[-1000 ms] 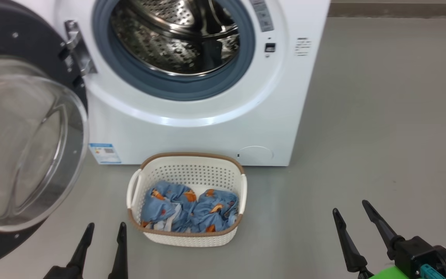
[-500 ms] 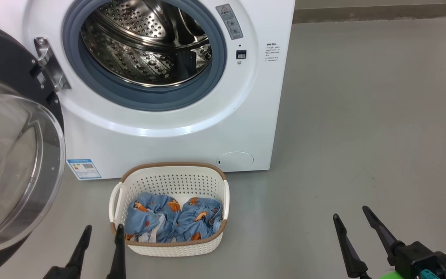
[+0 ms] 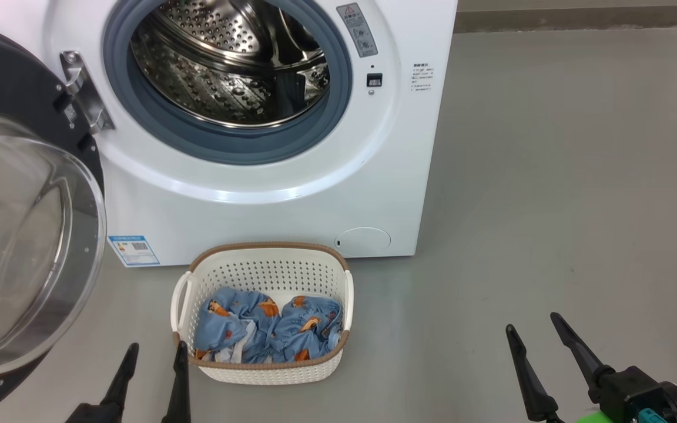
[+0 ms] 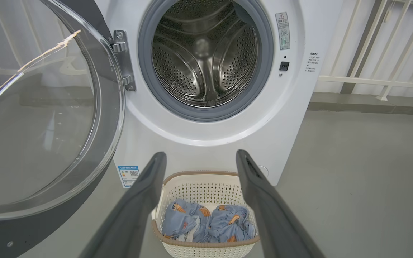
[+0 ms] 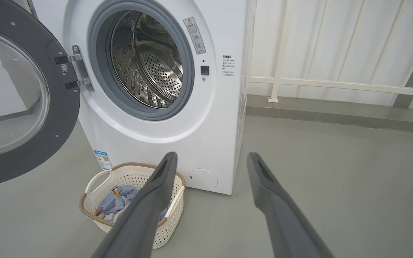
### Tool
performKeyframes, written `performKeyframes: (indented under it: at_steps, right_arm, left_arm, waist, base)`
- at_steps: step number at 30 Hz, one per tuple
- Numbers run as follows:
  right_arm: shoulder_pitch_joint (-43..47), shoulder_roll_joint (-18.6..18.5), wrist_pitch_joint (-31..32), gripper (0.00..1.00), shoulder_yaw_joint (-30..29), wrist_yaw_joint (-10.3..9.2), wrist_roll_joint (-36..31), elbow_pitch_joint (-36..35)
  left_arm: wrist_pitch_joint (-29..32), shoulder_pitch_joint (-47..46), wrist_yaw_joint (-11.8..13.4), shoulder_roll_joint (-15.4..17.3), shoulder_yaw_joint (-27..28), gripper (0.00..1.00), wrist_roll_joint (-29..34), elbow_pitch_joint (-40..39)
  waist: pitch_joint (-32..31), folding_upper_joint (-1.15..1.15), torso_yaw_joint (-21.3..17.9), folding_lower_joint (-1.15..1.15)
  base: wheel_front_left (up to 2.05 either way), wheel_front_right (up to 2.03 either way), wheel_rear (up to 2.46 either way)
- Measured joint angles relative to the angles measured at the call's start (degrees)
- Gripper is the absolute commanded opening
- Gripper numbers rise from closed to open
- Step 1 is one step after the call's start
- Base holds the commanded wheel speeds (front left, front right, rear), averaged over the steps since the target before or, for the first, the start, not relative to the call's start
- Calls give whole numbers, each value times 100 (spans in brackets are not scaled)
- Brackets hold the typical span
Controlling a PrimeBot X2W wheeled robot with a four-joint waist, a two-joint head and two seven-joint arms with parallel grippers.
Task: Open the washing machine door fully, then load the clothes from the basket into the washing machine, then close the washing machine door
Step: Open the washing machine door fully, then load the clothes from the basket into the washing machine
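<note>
The white washing machine [image 3: 291,211] [image 4: 292,118] [image 5: 213,143] stands with its steel drum [image 3: 227,64] exposed. Its black-rimmed glass door [image 3: 21,235] [image 4: 41,118] [image 5: 16,96] is swung wide open to the left. On the floor in front sits the cream basket [image 3: 262,373] [image 4: 206,181] [image 5: 99,179], holding the blue clothes [image 3: 265,329] [image 4: 206,224] [image 5: 115,204] with orange figures. My left gripper [image 3: 155,349] [image 4: 201,154] is open, just left of the basket's near corner. My right gripper [image 3: 532,326] [image 5: 212,156] hovers open over bare floor, well right of the basket.
Grey floor [image 3: 579,176] stretches to the right of the machine. A white railing and panelled wall [image 5: 335,82] run behind it. The open door juts far out on the left side.
The camera has shifted, so the whole scene slid left and slightly down, then a little back to the right. Both grippers stay open; basket and clothes lie as before.
</note>
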Motion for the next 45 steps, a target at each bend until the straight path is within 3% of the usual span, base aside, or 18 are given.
performKeyframes:
  at_steps: [12,29,45]
  right_arm:
    - [-2,3,-2,100,21,0,20,14]
    - [-12,5,0,100,25,0,104,22]
    - [-12,5,0,100,44,0,124,64]
  left_arm:
    - [-9,-8,52,67,-52,100,-80,65]
    - [-66,-96,124,79,-107,100,-92,129]
    - [-67,-96,196,140,-125,100,-151,189]
  waist:
    - [42,0,-9,0]
    - [59,0,83,0]
    - [47,0,114,0]
  base:
    - [20,-20,0]
    - [118,-118,0]
    - [5,-5,0]
